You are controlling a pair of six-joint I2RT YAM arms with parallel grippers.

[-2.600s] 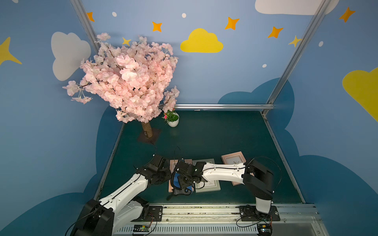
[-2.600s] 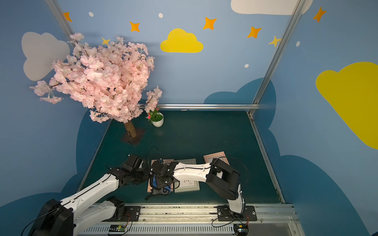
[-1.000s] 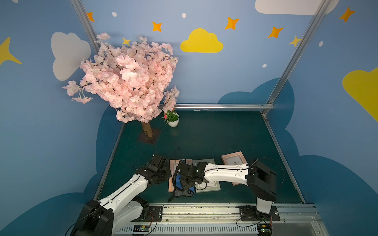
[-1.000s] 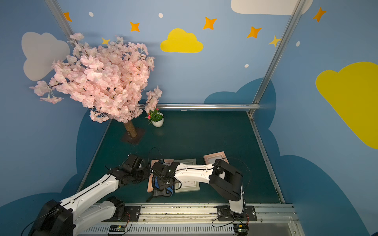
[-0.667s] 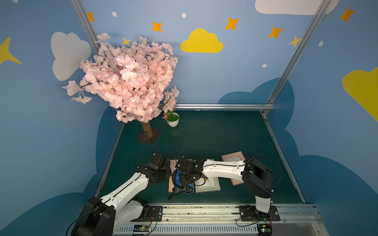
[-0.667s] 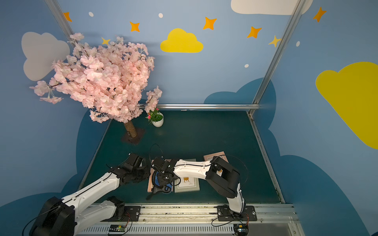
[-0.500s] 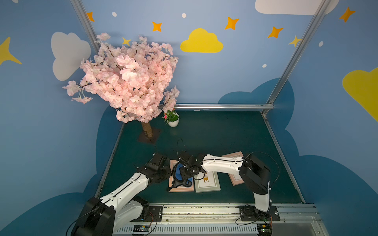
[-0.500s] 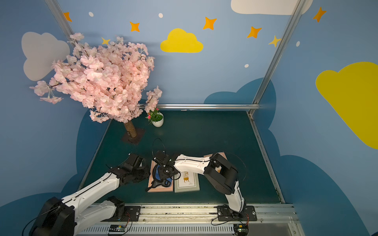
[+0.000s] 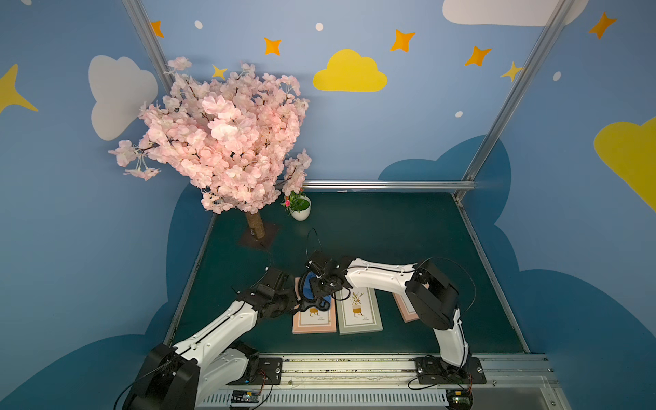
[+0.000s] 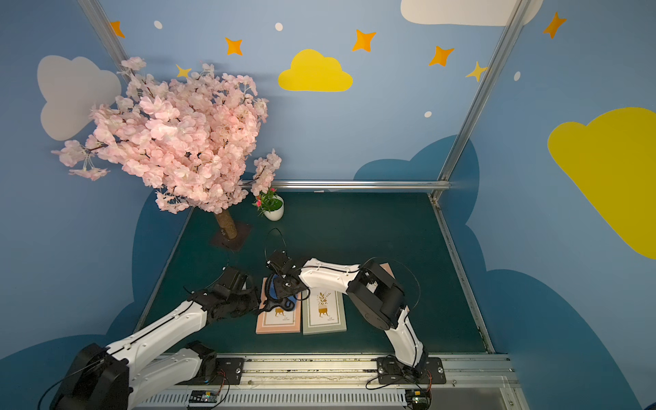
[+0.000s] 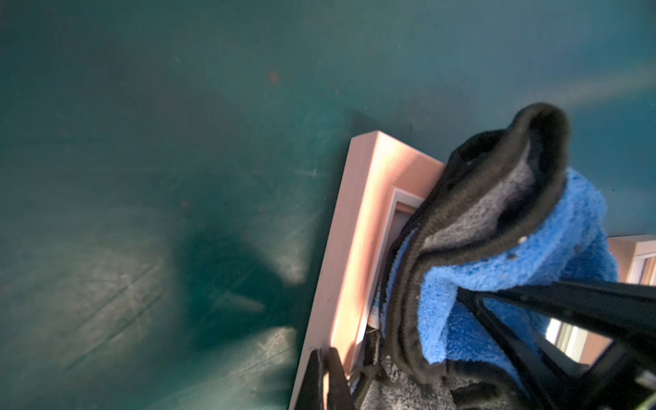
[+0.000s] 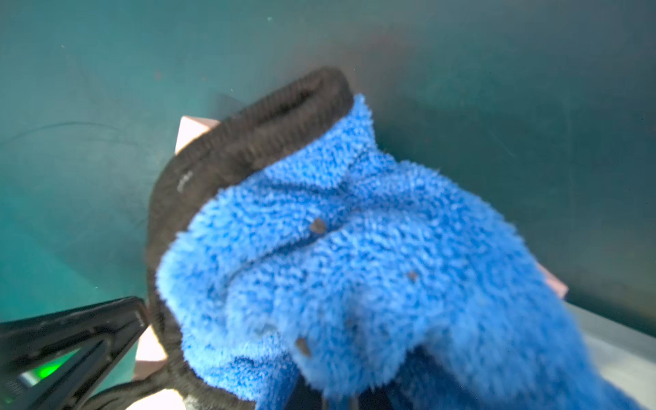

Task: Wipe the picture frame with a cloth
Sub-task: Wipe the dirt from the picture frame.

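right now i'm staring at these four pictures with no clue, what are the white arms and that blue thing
These are two robot arms mounted at the near edge of a green table. Two pictures look down from two overhead cameras; the two close-ups come from a camera on each wrist. On the table lie a pink frame, a grey-green frame and a third frame partly hidden under the right arm, plus a blossom tree and a potted plant. The right gripper is shut on the blue cloth, which lies on the pink frame's far end. The left gripper, shut, sits at that frame's edge.
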